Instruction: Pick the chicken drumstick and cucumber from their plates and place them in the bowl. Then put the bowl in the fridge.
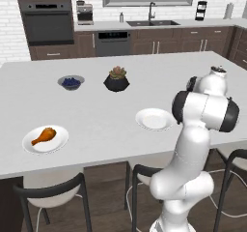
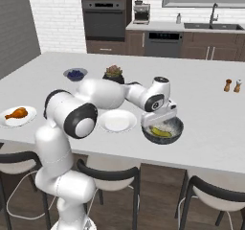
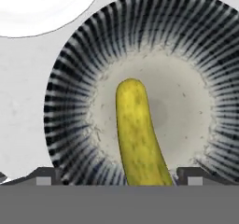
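so the cucumber [image 3: 138, 134] is lying loose on the pale bottom of the bowl [image 3: 74, 78], nothing pinching it. In the hand view its near end runs off the bottom of the picture, so I can't see the whole length. The gripper [image 3: 119, 175] sits right over the bowl with its jaws spread wide, one tip on each side of the cucumber and clear of it, so it's let go. Only the very tips poke in, and they're blocky and hard to read.

From the right base view the hand [image 2: 162, 116] covers the back of the bowl and the cucumber is just a yellow sliver under it. An empty white plate [image 2: 117, 120] sits just beside the bowl on the counter [image 2: 201, 114].

The chicken drumstick [image 1: 44, 136] is on the other plate [image 1: 29, 146], well apart, near the counter's front edge. In the left base view the arm blocks the bowl completely
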Controlling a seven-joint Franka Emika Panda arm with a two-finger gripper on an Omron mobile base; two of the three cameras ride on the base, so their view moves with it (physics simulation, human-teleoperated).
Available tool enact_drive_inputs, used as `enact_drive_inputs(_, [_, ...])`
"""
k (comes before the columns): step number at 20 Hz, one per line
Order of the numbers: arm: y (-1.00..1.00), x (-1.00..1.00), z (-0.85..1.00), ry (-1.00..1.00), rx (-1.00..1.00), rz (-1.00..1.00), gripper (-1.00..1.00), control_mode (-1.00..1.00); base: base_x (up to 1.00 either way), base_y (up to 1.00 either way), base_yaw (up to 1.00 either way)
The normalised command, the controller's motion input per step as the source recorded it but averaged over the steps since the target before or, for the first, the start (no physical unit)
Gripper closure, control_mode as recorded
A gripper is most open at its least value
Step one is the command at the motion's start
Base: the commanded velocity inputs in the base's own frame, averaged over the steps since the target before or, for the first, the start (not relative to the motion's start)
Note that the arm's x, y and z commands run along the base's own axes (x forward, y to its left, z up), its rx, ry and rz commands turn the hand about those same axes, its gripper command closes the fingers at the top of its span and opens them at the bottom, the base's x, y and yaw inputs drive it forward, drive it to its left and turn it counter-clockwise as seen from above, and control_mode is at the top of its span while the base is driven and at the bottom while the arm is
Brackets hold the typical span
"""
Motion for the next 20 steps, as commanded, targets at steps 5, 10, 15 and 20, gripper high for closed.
enact_drive_inputs(5, [0.61, -0.68, 0.61, 0.00, 0.00, -0.12, -1.00, -1.00, 0.00, 0.00, 0.00])
enact_drive_inputs(10, [0.96, -0.36, 0.40, 0.00, 0.00, -0.27, -1.00, -1.00, 0.00, 0.00, 0.00])
enact_drive_inputs(15, [0.99, -0.43, 0.07, 0.00, 0.03, -0.40, -1.00, -1.00, 0.00, 0.00, 0.00])
enact_drive_inputs(20, [1.00, -0.35, 0.27, 0.00, 0.03, -0.25, -1.00, -1.00, 0.00, 0.00, 0.00])
